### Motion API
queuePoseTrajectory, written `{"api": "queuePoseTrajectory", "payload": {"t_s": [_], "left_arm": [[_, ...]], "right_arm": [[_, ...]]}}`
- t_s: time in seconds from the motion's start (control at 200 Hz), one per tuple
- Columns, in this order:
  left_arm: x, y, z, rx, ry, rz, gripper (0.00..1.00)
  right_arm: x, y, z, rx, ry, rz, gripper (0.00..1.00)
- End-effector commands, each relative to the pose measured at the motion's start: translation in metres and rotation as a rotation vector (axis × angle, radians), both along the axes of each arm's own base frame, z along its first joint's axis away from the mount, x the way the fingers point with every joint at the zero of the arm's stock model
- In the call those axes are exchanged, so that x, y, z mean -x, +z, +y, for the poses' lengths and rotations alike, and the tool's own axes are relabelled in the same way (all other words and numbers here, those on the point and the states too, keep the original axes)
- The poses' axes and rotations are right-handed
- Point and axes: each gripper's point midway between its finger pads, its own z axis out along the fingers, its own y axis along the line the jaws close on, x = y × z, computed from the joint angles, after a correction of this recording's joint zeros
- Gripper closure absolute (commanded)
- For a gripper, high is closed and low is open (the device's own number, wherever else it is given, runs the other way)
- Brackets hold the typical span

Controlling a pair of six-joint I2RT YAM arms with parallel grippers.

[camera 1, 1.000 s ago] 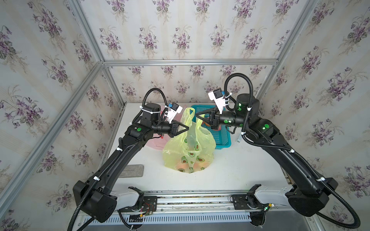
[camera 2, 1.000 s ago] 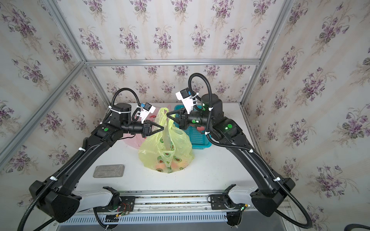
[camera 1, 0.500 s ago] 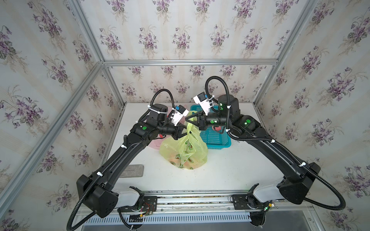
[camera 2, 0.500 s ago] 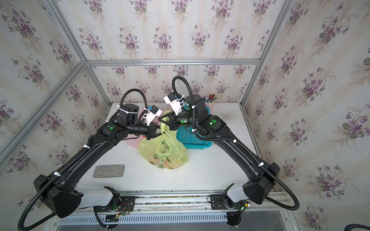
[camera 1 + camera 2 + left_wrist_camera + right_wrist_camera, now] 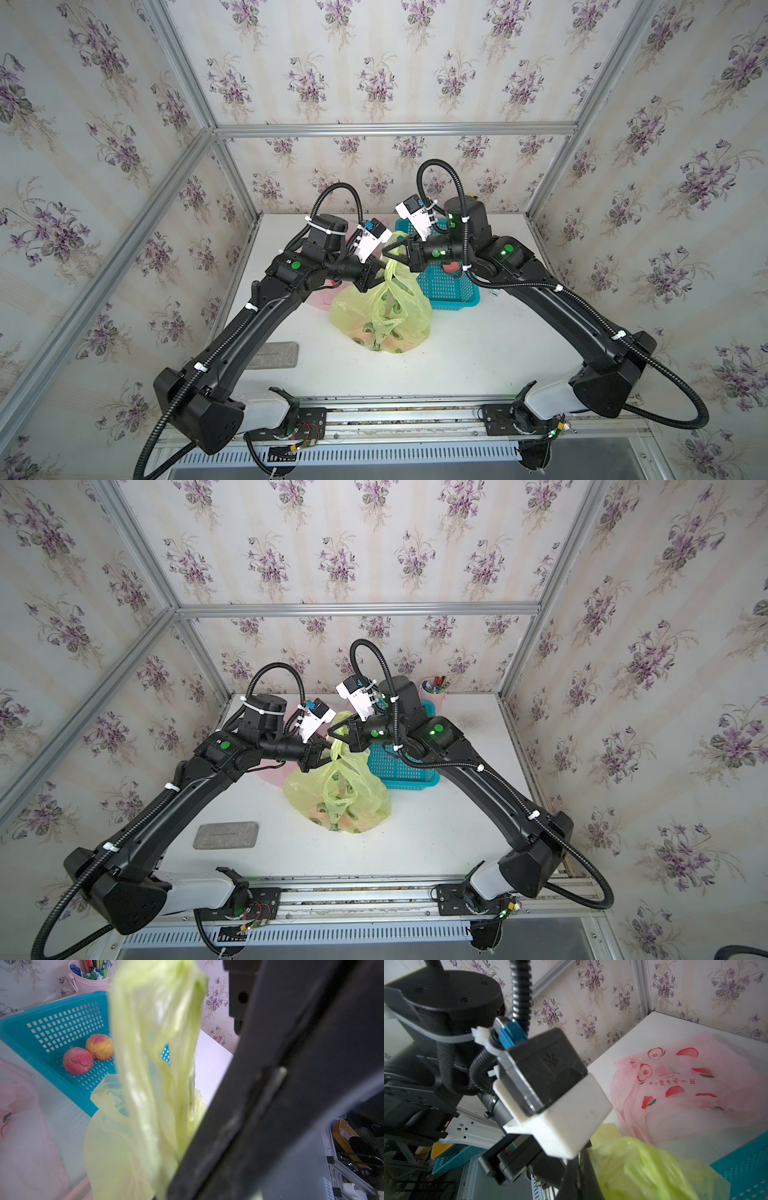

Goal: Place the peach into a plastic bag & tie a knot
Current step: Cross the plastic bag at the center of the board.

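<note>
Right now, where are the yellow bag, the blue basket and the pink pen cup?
yellow bag point(image 5: 382, 320), a top view, on its bulging body.
blue basket point(image 5: 62, 1020), left wrist view, on its meshed wall.
pink pen cup point(image 5: 91, 985), left wrist view, on its pink side.

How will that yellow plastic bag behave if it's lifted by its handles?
Probably floppy: the yellow bag is thin, crinkled film, and its handles are drawn into a narrow strip at the right pincer. It is likely bottom-heavy, since rounded orange shapes show low inside, so it may swing. The film looks smooth and could slip.

Purple-flowered wallpaper point(image 5: 374, 75) and aluminium framing point(image 5: 395, 129) enclose a white tabletop point(image 5: 478, 353).
</note>
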Motion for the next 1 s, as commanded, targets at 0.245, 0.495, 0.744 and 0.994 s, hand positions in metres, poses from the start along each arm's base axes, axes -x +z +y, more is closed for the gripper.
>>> {"api": "queuePoseTrajectory", "payload": {"t_s": [0.245,0.495,0.744,0.994], "left_arm": [[0.013,0.01,0.002,-0.024,-0.07,-0.032,0.61],[0.02,0.013,-0.001,-0.031,-0.132,-0.007,0.42],[0.025,0.016,-0.008,-0.002,-0.186,0.016,0.38],[0.024,0.013,-0.005,-0.008,-0.194,0.031,0.38]], "right_arm": [[0.003,0.01,-0.004,-0.064,0.089,0.006,1.0],[0.005,0.009,-0.003,-0.055,0.128,-0.006,1.0],[0.005,0.007,-0.004,-0.04,0.137,-0.038,1.0],[0.004,0.002,-0.008,-0.014,0.139,-0.069,1.0]]}}
